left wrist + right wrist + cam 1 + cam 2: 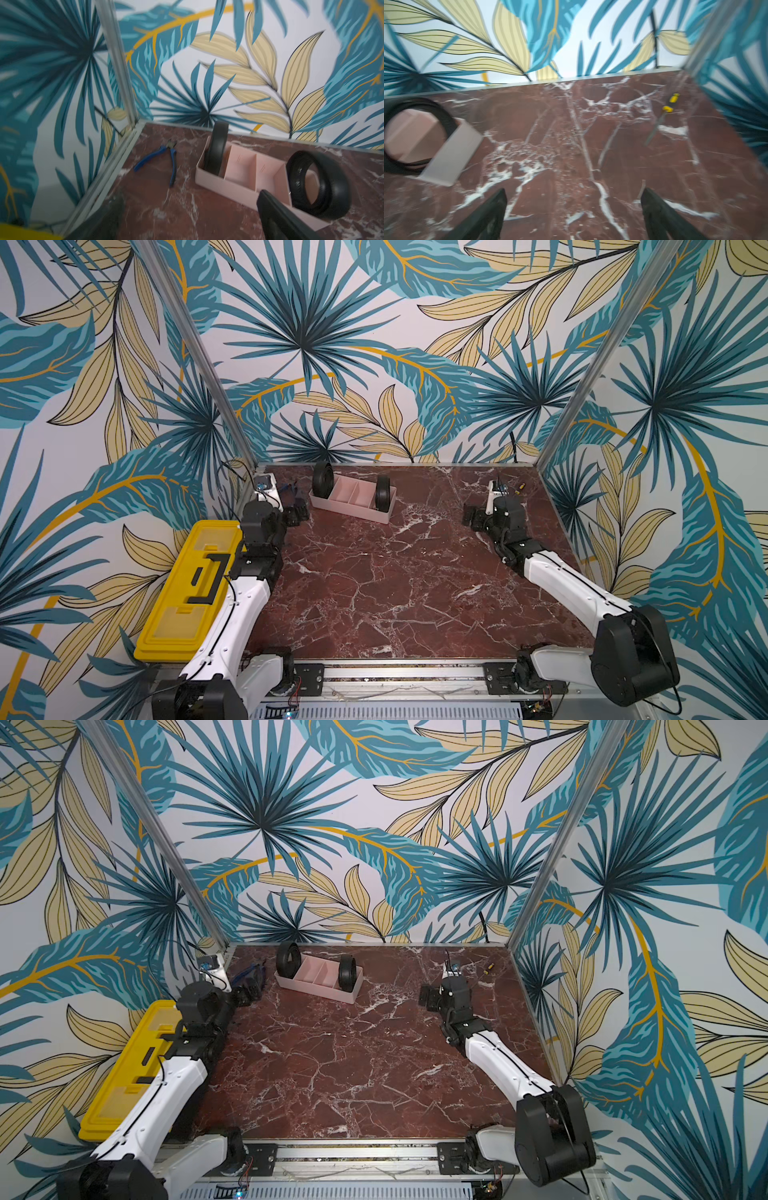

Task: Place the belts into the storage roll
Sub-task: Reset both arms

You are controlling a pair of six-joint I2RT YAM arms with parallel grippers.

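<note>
The left-end belt (323, 480) and right-end belt (382, 491) are standing coiled in the end compartments of the storage roll (353, 510), upper centre of a top view. Rising above the low walls, either could be tipping out or uncoiling if nudged, I judge. My left claw (297, 512) and right claw (471, 517) are hanging released and empty. I am finding no writing, though blur may be hiding some.
</note>
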